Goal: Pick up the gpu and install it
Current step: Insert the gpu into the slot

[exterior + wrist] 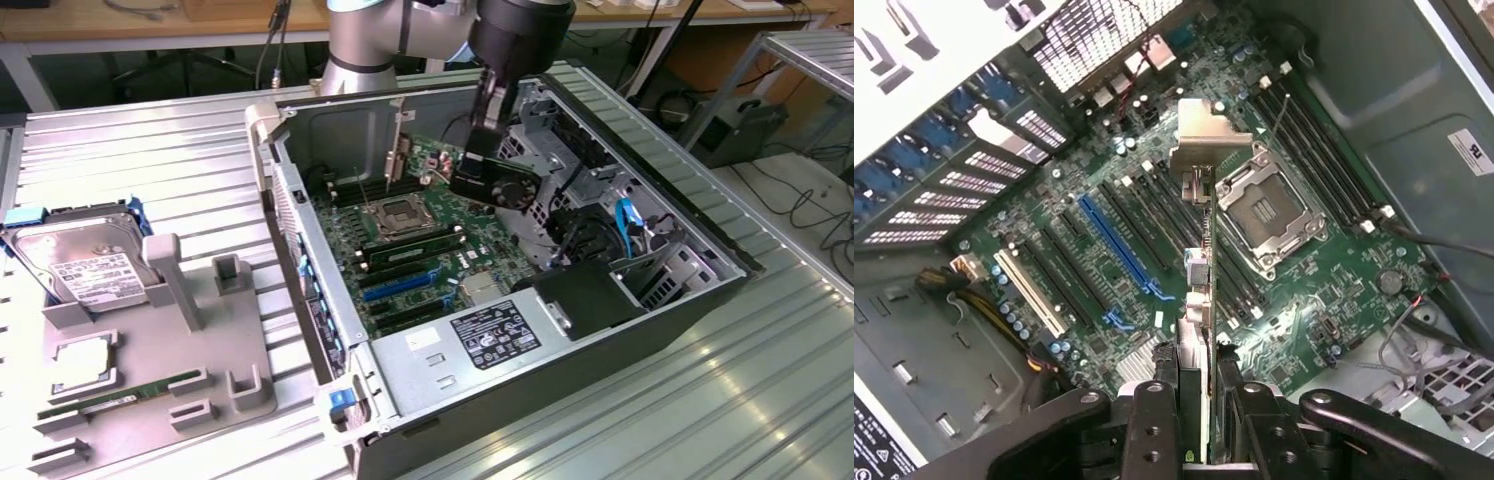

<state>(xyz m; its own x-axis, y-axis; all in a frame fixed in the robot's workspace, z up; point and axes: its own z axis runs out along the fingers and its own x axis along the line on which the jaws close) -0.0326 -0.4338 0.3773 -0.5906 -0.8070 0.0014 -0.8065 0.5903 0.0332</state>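
Holding the gpu in the upper middle of the exterior view, the gripper hangs over the open computer case. Its fingers are partway closed and pinch the card from both sides. The gpu is up in the air above the green main board, clear of the slots.

In the exterior view it looks like a dark, flat card with a round fan on its face. In the wrist view the gpu is seen from its thin edge. A bent silver metal strip sits at its far end. The card hangs beside the square chip socket, near a long blue slot.

A black sticker with white writing sits in the lower middle of the exterior view. The words are too small to read. A white sticker on the case wall may say "UL". At the exterior view's left, a hard drive with a white label rests in a grey tray.
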